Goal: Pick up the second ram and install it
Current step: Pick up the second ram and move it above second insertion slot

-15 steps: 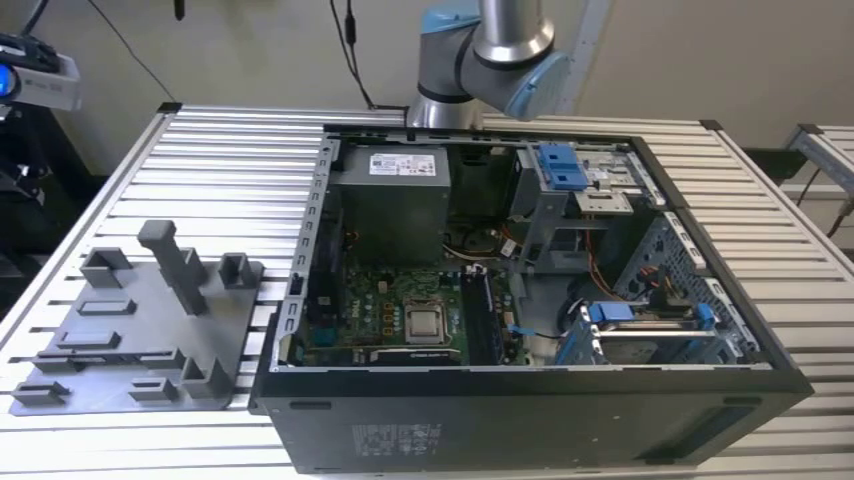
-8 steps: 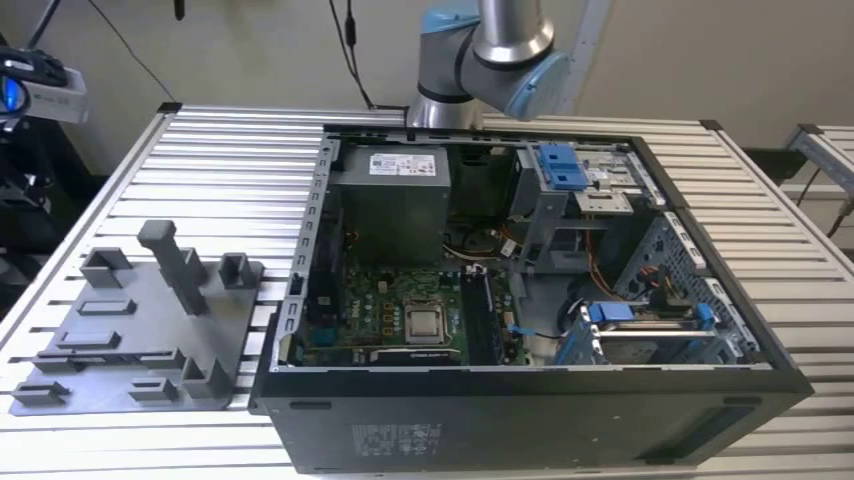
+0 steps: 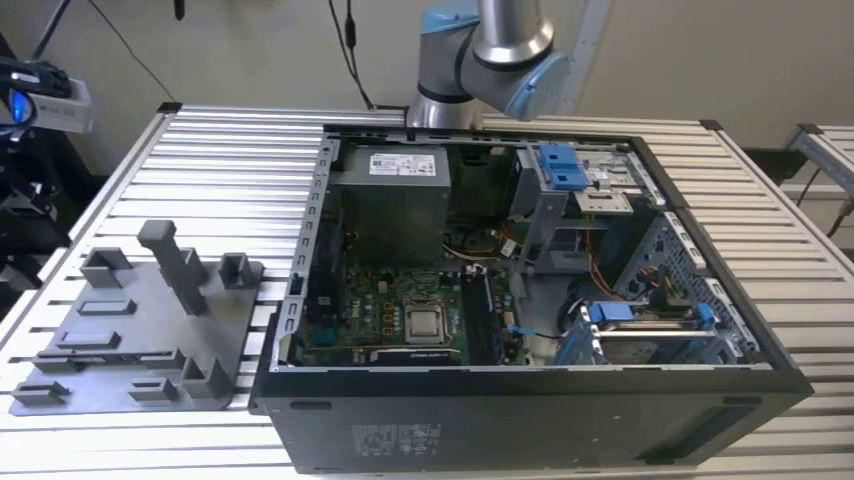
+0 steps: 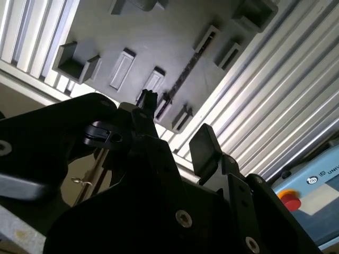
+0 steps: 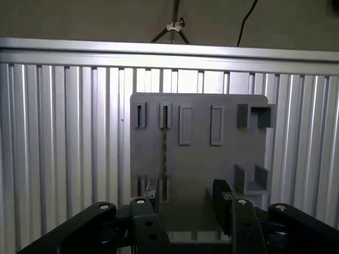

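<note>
**Gripper** (image 5: 185, 191): black, two-fingered, showing in both wrist views. The fingers (image 5: 222, 193) are standing apart with nothing between them (released, not grasping). It is hanging above the grey holder plate (image 5: 201, 159) and is touching nothing on it.

**Second ram** (image 5: 164, 153): long, thin and dark. It is standing on its long edge on the holder plate, so it is showing from above as a narrow line. Each end is sitting in a small slotted grey block (image 5: 165, 115). In the second wrist view the second ram (image 4: 188, 69) is running slantwise across the plate, with its nearer end showing just past one fingertip.

**Holder plate**, exterior view (image 3: 120, 330): lying flat on the slatted aluminium table (image 3: 227, 180), toward the exterior view's left. It is carrying several low grey blocks and a tall grey post (image 3: 174, 265) that is standing upright.

**Computer case** (image 3: 534, 400): black tower, lying on its side just beside the plate, with its open side facing up. Inside, the motherboard (image 3: 387, 300) is lying flat with the processor socket (image 3: 427, 322) near its middle. The grey power supply (image 3: 390, 205) is sitting behind it. Blue latches (image 3: 563, 165) are showing on the drive bay toward the exterior view's right.

**Robot arm** (image 3: 494, 50): a silver and pale blue joint is rising behind the case.
</note>
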You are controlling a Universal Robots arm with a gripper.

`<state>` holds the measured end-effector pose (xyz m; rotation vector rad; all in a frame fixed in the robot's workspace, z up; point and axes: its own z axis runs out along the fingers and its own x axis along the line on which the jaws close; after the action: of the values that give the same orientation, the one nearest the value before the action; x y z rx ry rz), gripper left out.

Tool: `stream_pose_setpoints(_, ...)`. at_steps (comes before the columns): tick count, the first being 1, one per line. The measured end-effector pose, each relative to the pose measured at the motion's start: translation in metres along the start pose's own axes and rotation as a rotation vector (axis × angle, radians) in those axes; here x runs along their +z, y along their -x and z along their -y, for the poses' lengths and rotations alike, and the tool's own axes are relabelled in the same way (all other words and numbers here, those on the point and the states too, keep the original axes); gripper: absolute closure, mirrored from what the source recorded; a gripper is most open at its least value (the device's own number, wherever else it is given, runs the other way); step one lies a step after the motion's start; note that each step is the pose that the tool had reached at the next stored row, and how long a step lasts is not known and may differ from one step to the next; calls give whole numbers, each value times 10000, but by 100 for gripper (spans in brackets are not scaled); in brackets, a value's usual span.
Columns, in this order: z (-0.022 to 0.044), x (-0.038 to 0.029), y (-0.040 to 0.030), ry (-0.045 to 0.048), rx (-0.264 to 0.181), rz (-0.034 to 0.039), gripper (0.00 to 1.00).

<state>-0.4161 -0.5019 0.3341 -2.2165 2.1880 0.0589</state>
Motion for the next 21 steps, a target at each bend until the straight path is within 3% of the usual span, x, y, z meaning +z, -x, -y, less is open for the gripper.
stream_pose_setpoints(21, -14, 288, -13, 0, 0, 0, 46)
